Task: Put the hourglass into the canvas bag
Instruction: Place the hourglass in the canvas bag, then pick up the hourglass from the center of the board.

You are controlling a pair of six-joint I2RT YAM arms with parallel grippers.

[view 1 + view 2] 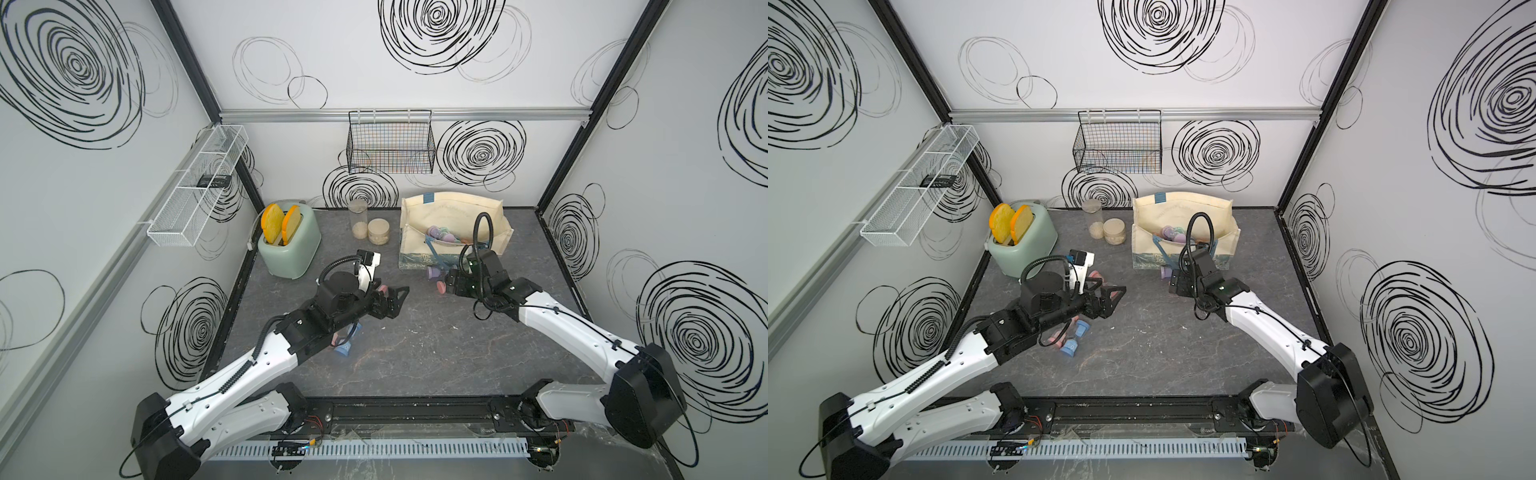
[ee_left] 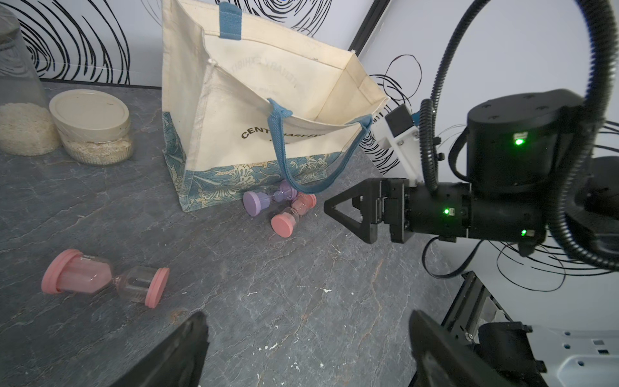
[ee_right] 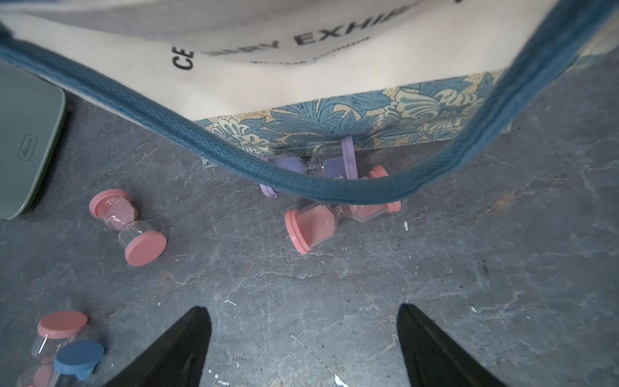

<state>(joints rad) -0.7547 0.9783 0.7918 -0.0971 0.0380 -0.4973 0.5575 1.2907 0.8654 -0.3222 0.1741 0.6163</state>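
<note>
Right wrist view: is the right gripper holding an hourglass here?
No, the right gripper stands open and empty over the table, and the nearest pink hourglass lies on it by the canvas bag.

Matt woven canvas bag, rough stone-look table, clear glossy plastic-capped hourglass

**Enclosure, seen from above.** A dark grey, marble-veined desk is enclosed on three sides by white panels: the back wall, the left wall and the right wall. Each is printed with black scribbled spirals. The two rear corners are marked by black posts. An aluminium rail is run across the back wall, and a black wire basket is hung from it. A white mesh shelf is fixed to the left wall. The lighting is even and diffuse.
</note>
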